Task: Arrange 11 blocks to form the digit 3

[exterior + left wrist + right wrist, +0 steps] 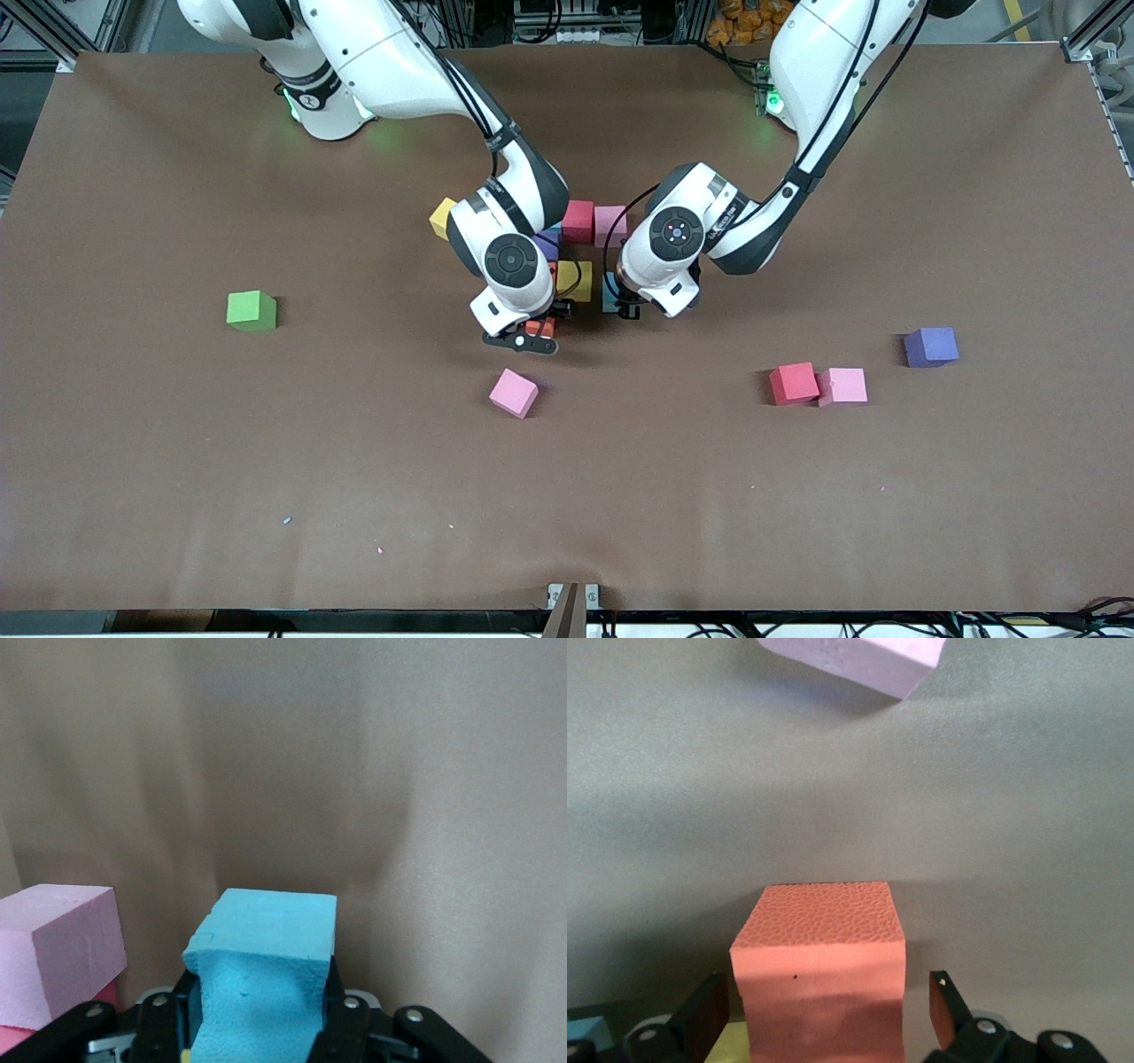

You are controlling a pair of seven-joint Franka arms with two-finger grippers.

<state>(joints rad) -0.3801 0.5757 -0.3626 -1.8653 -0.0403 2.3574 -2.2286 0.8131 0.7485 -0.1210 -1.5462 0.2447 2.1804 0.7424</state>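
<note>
In the middle of the table stands a cluster of blocks: red [578, 221], pink [609, 223], purple [547, 247] and yellow [577, 280]. My left gripper [620, 305] [259, 992] is low beside the yellow one, shut on a light blue block [266, 974] that bulges under the squeeze. My right gripper [539, 330] [828, 988] is open around an orange block [819, 983] on the table, at the cluster's edge nearest the front camera. A gap shows at each finger. Loose blocks lie nearer the camera: pink [514, 392], red [793, 383], pink [842, 386] and purple [931, 346].
A green cube [252, 311] sits alone toward the right arm's end of the table. A yellow-orange block [442, 217] lies tilted beside the right forearm. Both wrists hang close together over the cluster.
</note>
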